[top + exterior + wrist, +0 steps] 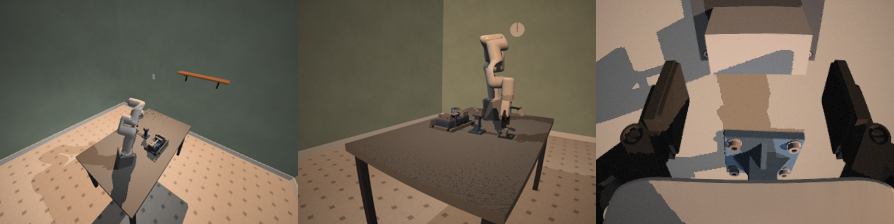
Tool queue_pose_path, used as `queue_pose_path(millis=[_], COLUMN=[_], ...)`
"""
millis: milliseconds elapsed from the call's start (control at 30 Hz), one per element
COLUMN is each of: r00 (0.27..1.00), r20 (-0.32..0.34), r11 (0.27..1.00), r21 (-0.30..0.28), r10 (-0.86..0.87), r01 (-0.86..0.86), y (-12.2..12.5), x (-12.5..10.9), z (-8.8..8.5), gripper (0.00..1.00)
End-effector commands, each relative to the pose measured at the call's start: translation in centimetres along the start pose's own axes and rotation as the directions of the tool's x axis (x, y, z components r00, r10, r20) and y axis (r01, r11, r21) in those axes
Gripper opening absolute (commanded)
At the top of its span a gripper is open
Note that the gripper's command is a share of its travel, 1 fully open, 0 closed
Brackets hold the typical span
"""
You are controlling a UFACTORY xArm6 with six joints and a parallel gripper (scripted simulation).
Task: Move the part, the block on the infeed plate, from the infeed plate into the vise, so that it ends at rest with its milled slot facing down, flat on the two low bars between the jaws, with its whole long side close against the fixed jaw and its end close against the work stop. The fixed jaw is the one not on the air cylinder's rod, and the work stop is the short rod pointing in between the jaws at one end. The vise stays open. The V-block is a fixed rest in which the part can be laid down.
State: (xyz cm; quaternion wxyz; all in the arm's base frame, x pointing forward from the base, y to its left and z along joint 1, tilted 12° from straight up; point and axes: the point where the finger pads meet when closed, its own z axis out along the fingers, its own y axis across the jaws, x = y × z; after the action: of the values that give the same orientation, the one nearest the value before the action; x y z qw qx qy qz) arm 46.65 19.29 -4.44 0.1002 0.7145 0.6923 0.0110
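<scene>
The part sits as a pale block on the dark infeed plate. In the wrist view it is at the top centre, cut off by the frame edge; its milled slot cannot be made out. My gripper is open and empty, pointing down, low over the table and close to the part, which is not between the fingers. The arm largely hides gripper and plate in the top view. The vise stands open and holds no part that I can see.
The V-block stands on a blue post between the vise and the infeed plate. Its screwed base shows in the lower middle of the wrist view. Blue and orange fittings rise behind the vise.
</scene>
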Motion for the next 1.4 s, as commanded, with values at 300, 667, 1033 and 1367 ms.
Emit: queue_pose_path(millis=[300, 667, 1033, 1367], r00=[1.0, 1.0, 1.0, 1.0], r20=[-0.002, -0.002, -0.002, -0.002], r11=[1.0, 1.0, 1.0, 1.0], r21=[-0.004, -0.004, -0.004, -0.004], r10=[0.0, 0.0, 0.0, 0.0], r01=[0.0, 0.0, 0.0, 0.0], y=[0.2, 0.2, 0.2, 0.2], x=[0.1, 0.1, 0.1, 0.1], z=[1.8, 2.8, 3.5, 3.8], gripper=[0.89, 0.89, 0.89, 0.89])
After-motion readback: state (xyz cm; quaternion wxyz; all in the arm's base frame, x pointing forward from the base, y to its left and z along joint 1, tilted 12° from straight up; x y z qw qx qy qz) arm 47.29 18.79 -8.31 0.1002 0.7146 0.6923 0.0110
